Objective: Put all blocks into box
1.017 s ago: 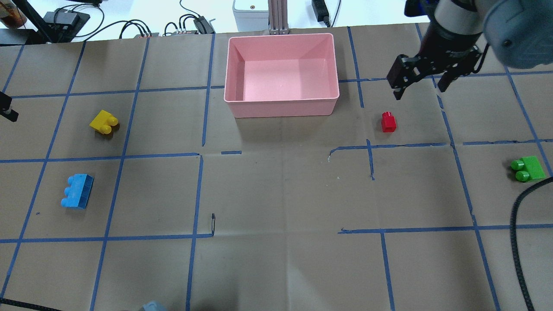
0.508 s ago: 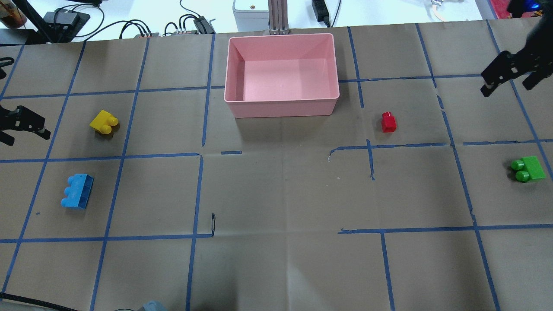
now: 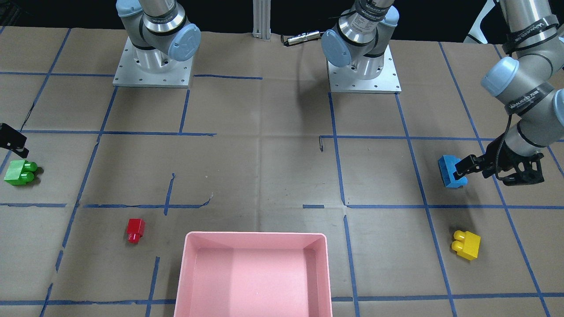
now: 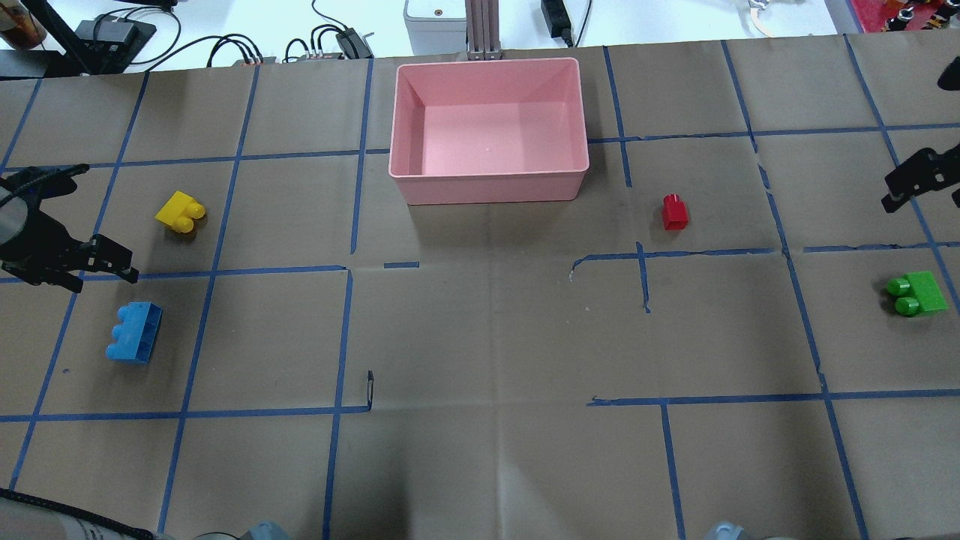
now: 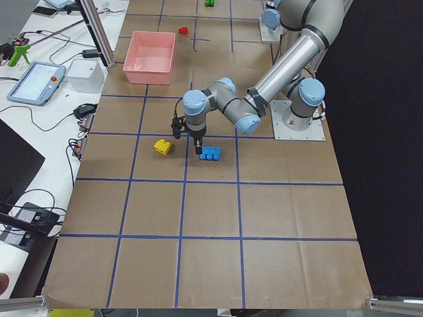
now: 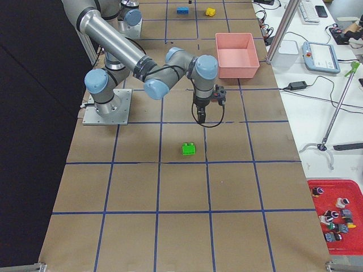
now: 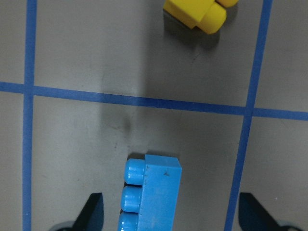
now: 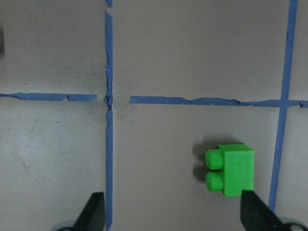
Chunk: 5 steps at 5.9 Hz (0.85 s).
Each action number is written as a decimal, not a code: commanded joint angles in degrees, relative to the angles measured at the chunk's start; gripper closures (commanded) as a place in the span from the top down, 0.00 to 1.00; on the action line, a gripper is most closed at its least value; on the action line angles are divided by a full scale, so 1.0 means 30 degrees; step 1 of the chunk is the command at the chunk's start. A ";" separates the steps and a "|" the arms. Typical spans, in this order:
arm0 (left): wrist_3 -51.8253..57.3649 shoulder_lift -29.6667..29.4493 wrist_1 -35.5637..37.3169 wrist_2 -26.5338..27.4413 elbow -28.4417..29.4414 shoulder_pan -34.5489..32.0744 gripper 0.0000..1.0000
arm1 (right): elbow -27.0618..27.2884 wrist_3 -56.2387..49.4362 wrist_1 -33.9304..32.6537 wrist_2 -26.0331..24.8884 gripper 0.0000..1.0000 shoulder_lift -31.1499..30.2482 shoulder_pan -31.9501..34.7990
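Note:
The pink box (image 4: 487, 187) stands empty at the far middle of the table. The blue three-stud brick (image 4: 135, 343) and the yellow brick (image 4: 180, 211) lie at the left. The red brick (image 4: 675, 212) and the green brick (image 4: 916, 294) lie at the right. My left gripper (image 3: 498, 173) is open and empty, just above the blue brick (image 7: 154, 192), which shows between its fingers in the left wrist view. My right gripper (image 8: 173, 216) is open and empty, a little beyond the green brick (image 8: 231, 169).
Blue tape lines (image 4: 345, 330) grid the brown paper table. Cables and small devices (image 4: 330, 41) lie past the far edge behind the box. A black cable (image 4: 45, 517) crosses the near left corner.
My right gripper has swung from beside the red brick out to the right edge, near the green brick. My left gripper has come in from the left edge towards the blue brick.

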 commanded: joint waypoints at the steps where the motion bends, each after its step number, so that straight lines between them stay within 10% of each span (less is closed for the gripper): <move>1: 0.0953 -0.0660 0.2032 0.0137 -0.1374 0.0122 0.99 | 0.1969 -0.0513 -0.4549 0.0002 1.00 0.0265 -0.1009; 5: 0.2542 -0.0807 0.2421 0.0167 -0.2026 0.1352 0.99 | 0.3909 -0.3994 -1.0191 0.0090 1.00 0.2457 -0.1656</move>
